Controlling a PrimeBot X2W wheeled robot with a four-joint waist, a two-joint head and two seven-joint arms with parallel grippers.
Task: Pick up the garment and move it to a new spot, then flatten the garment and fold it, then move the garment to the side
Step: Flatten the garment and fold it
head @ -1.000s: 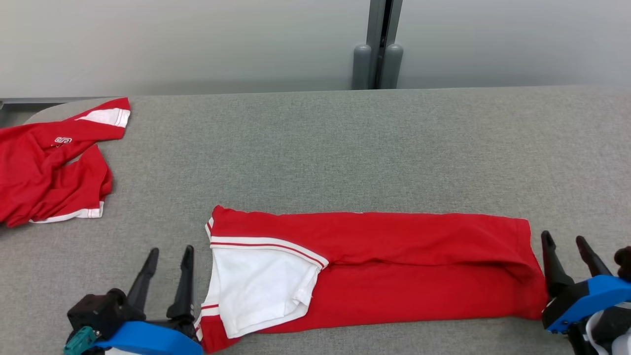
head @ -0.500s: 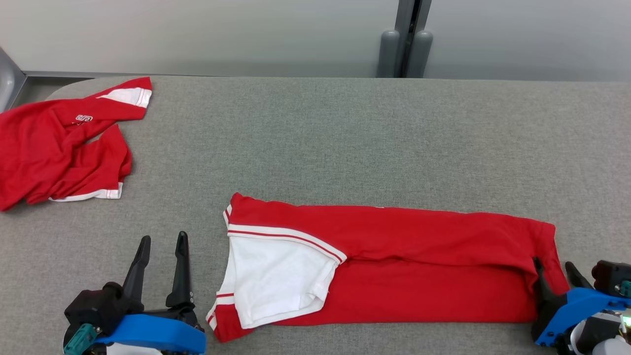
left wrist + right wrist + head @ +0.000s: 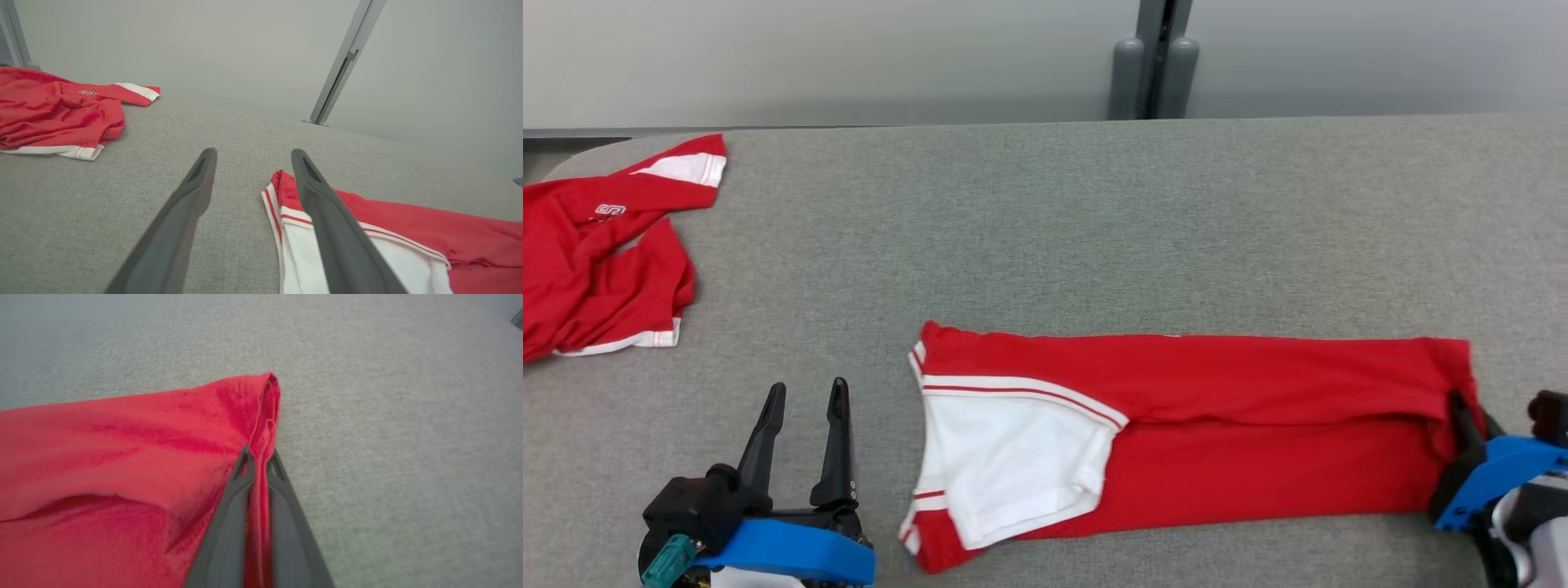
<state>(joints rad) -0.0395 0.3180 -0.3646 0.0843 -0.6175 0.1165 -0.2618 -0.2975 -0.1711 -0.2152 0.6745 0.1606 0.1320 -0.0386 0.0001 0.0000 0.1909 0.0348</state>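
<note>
1. Currently the red knit garment with a white, red-striped panel [image 3: 1258, 425] is lying folded into a long strip on the grey fabric-covered table [image 3: 1094, 229]. Its long axis is running left to right across the robot's front, close to the near edge.
2. The right gripper [image 3: 1462, 412] is sitting at the strip's right end, its two dark fingers clenching a raised ridge of red cloth near the middle of that end's edge.
3. The left gripper [image 3: 807, 388] is waiting just beside the strip's white-panelled left end, jaws spread wide and grasping nothing.
4. Judging by this layout, the coming fold is hinging on the right end travelling leftward along that long axis.
5. A crumpled second red garment [image 3: 596, 253] is lying well apart, at the far left.
</note>
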